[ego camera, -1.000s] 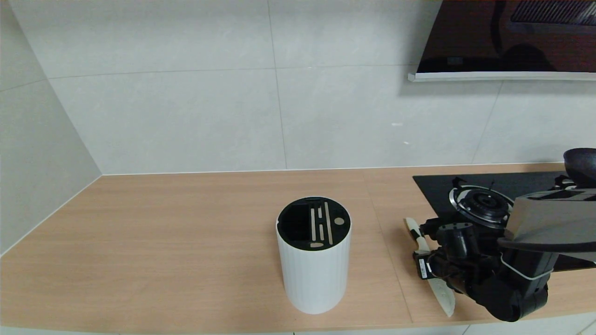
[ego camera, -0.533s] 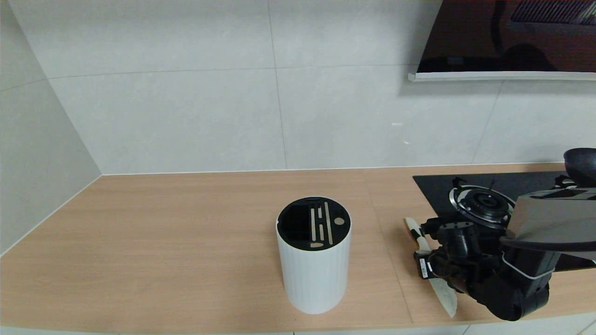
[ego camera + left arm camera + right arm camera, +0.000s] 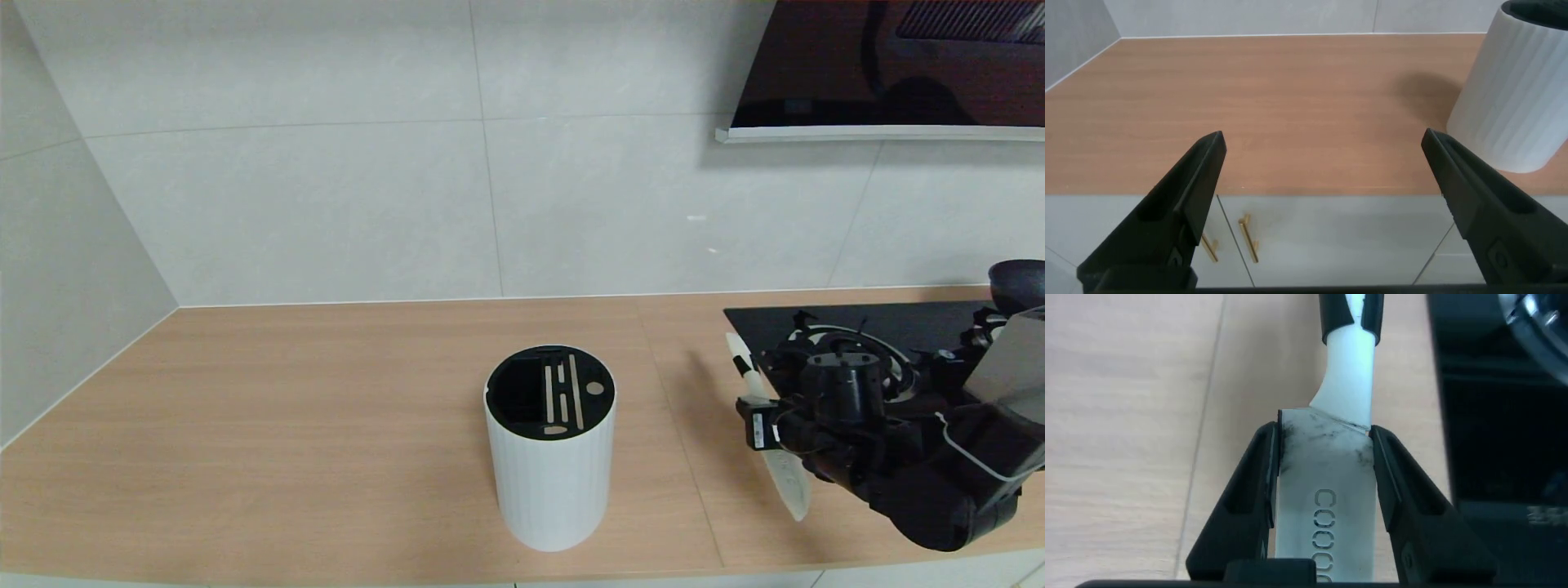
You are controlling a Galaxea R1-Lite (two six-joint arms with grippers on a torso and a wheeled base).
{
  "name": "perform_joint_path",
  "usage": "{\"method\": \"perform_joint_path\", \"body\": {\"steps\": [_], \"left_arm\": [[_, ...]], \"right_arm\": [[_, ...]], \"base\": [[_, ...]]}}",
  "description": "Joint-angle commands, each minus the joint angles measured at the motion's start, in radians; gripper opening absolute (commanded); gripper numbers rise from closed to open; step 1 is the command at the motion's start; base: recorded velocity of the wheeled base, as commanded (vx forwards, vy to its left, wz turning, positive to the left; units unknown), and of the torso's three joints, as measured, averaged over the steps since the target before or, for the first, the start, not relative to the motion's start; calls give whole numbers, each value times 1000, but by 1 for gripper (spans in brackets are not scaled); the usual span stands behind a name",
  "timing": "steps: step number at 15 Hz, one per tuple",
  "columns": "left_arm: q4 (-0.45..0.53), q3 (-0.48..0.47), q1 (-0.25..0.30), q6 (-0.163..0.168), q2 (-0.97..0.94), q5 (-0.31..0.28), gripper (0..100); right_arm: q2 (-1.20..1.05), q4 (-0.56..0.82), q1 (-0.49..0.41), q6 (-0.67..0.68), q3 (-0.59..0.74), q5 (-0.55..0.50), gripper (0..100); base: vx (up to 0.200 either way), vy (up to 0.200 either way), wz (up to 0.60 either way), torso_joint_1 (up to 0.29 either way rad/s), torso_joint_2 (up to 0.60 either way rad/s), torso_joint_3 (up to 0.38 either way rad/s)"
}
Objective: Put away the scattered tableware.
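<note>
Head view: the knife (image 3: 790,482) has been lifted off the table (image 3: 326,392) by its right front edge, clamped in the right gripper (image 3: 767,429); the holder (image 3: 549,465) is left mid-front. Left wrist view: the left gripper (image 3: 1323,145) is held apart. Right wrist view: the blade is seen pinched; grasp judged done, slotting remains.

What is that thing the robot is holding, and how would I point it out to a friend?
Start at the black hob at the right end of the wooden counter. Just by its left edge, the right gripper is clamped across a knife. It is the only long, thin thing there: pale blade, white-and-black handle, unlike the squat white holder standing further left.
</note>
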Motion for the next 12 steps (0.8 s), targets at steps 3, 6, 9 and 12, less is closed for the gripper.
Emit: {"method": "perform_joint_path", "body": {"steps": [3,6,9,12], "left_arm": [[-2,0,-3,8,20,0,100],[78,-187,-6,-66,25,-69,100],[253,-351,-55,-72,229,-264,100],[179,-520,-69,-69,580,-384,100]], "right_arm": [[-63,-85,-1,-9,28,0,0],[-173,-50,0,-19,-40,6,0],[-267,142,33,-26,-241,9,0],[-279,199,109,-26,-377,12,0]], "base": [[0,0,0,0,0,0],[0,0,0,0,0,0],[0,0,0,0,0,0],[0,0,0,0,0,0]]}}
